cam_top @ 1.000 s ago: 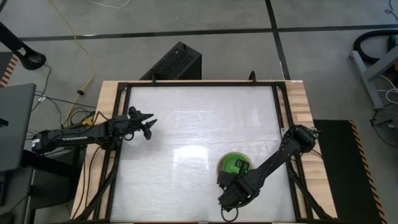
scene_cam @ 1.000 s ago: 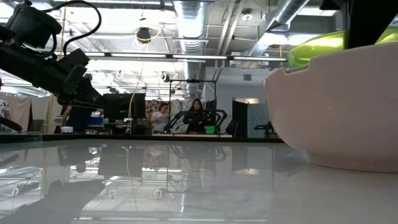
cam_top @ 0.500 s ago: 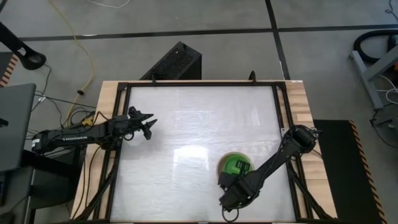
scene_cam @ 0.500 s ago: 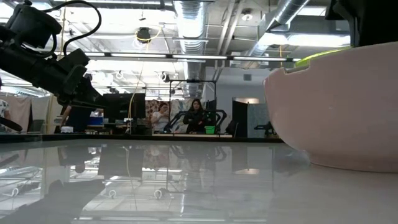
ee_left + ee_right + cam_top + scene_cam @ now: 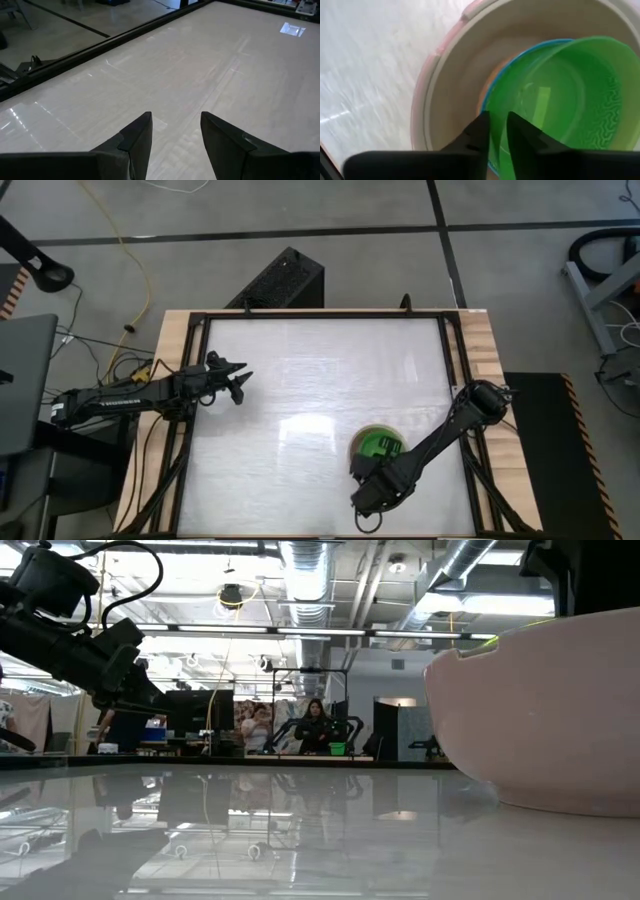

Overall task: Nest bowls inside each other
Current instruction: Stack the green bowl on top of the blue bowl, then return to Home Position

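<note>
The bowls sit nested near the table's front right. The bright-green bowl point(image 5: 570, 95) lies innermost, with the light-blue bowl's rim point(image 5: 492, 97) showing around it, all inside the large cream-white bowl point(image 5: 445, 70). In the low view the cream-white bowl point(image 5: 540, 710) rests on its base, and only a green sliver point(image 5: 500, 637) shows above its rim. My right gripper point(image 5: 497, 137) points down over the stack point(image 5: 380, 446), its fingers a little apart astride the green bowl's near rim. My left gripper point(image 5: 238, 378) waits open at the table's left. My right gripper comes from above with one finger point(image 5: 522, 135) inside the green bowl and the other finger point(image 5: 477, 135) outside its wall, the rim point(image 5: 498, 131) in the gap between them. Whether either finger touches the rim, I cannot tell. The bowl sits down in the stack.
The white tabletop point(image 5: 320, 370) lies bare between the two arms, bounded by a black frame point(image 5: 450, 350). A black box point(image 5: 280, 280) stands on the floor beyond the far edge. People sit in the room point(image 5: 315, 725) behind the table.
The green bowl has sunk into the stack. A second ago it stood tilted well above the cream-white bowl's rim in the low view, and now only a sliver shows. My right gripper has come down a little with it.
</note>
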